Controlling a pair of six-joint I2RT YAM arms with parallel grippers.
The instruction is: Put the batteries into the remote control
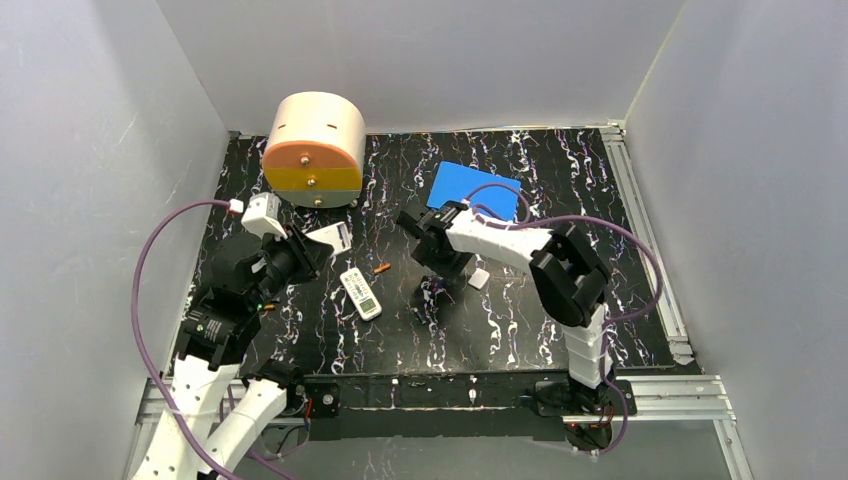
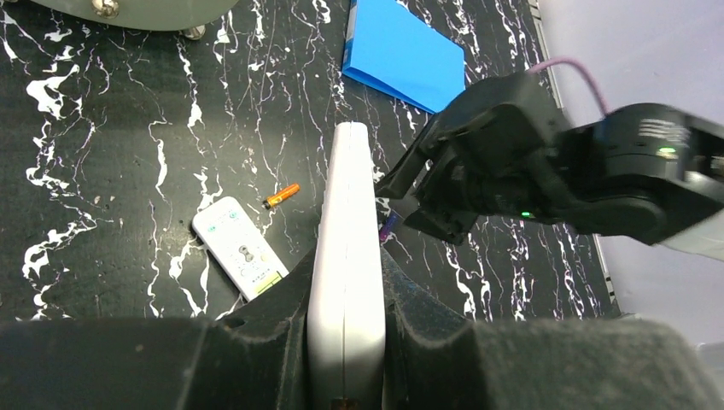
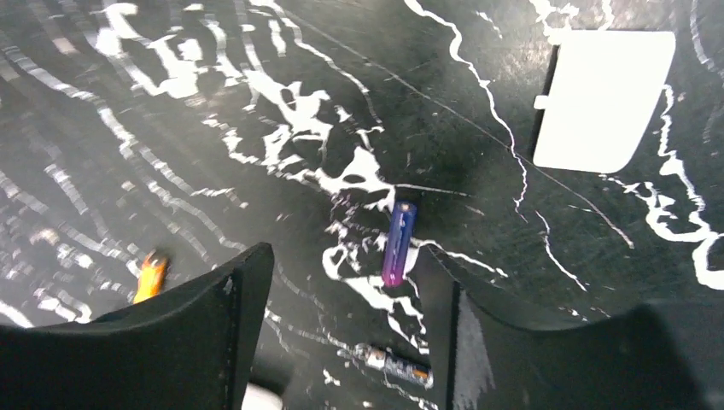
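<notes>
Where the batteries lie: the purple battery point(image 3: 399, 243) rests flat on the bench point(image 3: 256, 102) between the fingers of the right hand point(image 3: 346, 269), closer to one finger than the other; an orange battery point(image 3: 150, 278) lies to its left; a dark battery point(image 3: 397, 366) lies just nearer.
Right hand: spread, low over the purple battery, gripping nothing.
Left hand point(image 2: 346, 286): pressed onto the held remote control point(image 2: 346, 213), pinching it edge-on above the bench, left of the right hand.
Second remote control point(image 1: 361, 294): face up on the bench, just near-left of the orange battery.
White cover plate point(image 3: 602, 98): on the bench to the right, probably the battery door.
Risk, grasp: the purple battery sits off-centre in the gap, so closing fingers may roll it away instead of pinching it.
Risk, neighbour: a descending finger may knock the dark battery.
Risk, insertion: the held remote control is gripped by its broad faces, so pressing a battery in may twist it or make it slip.
Risk, clearance: the two hands work close together and may collide.
Risk, polarity: the compartment and battery ends cannot be checked here.
Writing: none readable; markings on both remotes and the arm housing are too small.
</notes>
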